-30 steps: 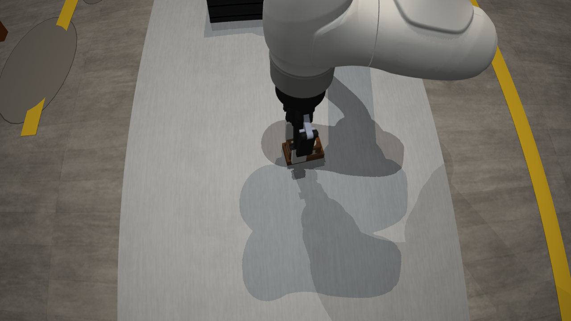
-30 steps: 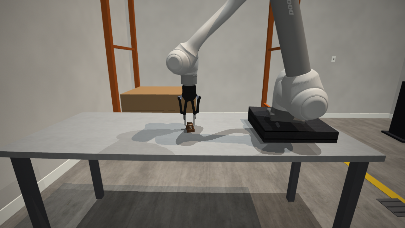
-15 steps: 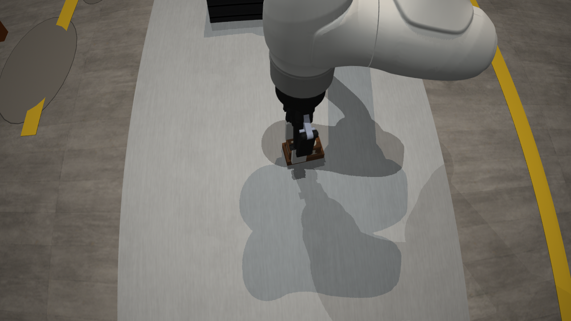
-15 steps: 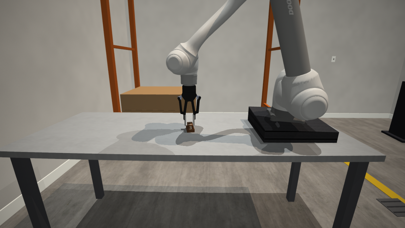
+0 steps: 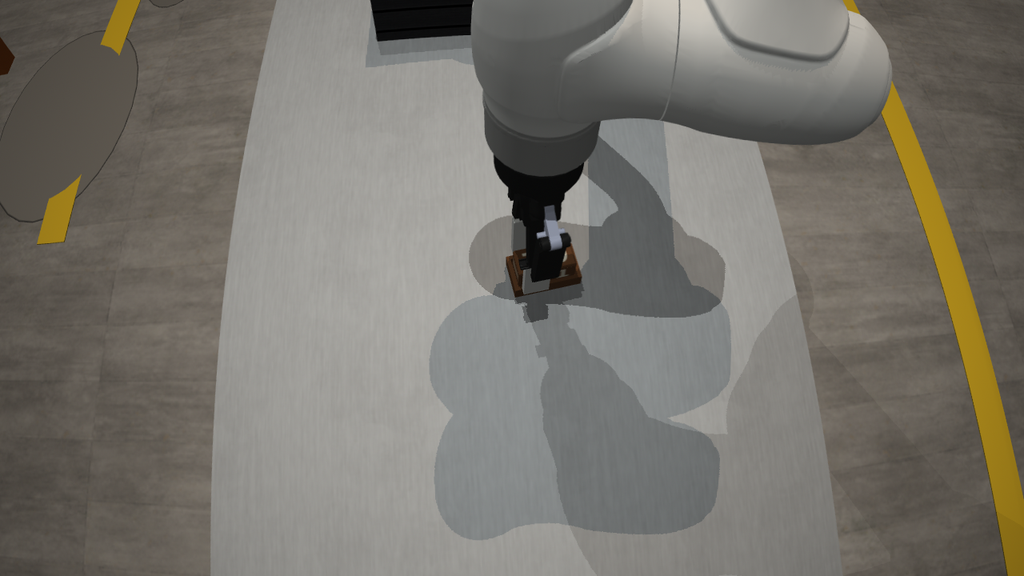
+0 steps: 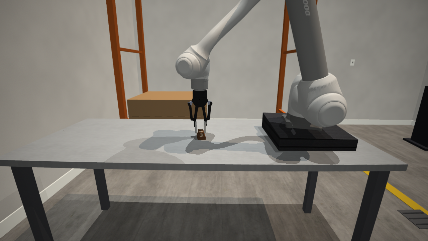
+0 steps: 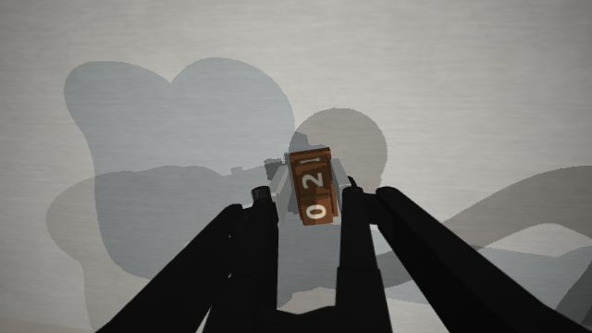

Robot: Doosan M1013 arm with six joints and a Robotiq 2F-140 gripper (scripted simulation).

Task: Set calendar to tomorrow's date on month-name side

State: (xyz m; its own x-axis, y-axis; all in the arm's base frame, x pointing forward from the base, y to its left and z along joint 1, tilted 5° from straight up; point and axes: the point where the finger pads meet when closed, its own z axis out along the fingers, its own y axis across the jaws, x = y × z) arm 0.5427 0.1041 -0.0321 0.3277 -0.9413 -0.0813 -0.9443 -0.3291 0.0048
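Brown wood is what you see in the middle of the grey table [image 6: 89, 140]: that is the little calendar [image 6: 201, 134]. It sits well to the left of the black base [image 6: 344, 140] in the side view, out on the flat table top. The shadows of the arm [image 6: 215, 32] lie around it.

The calendar is a small tray [image 5: 511, 274] with two cubes [image 7: 314, 190] in it, side by side. From the wrist camera you look down on their tops. The near cube shows a white 0 and the next one shows a white 2. Past the 2 there is a small white mark that is too tiny to read. In the side view the end facing you shows a 3.

The gripper [image 6: 199, 125] hangs straight down from the arm, right over the calendar. It is further from the base than the arm's white elbow is. Its two fingers [image 6: 194, 123] are a little way apart, one on each side of the cubes. The tips are down by the top of the calendar. The gripper is loose and holds nothing. You cannot tell if a fingertip touches the wood.

From the top camera the black fingers hide much of the cubes, and you see the tray's brown rim around them.
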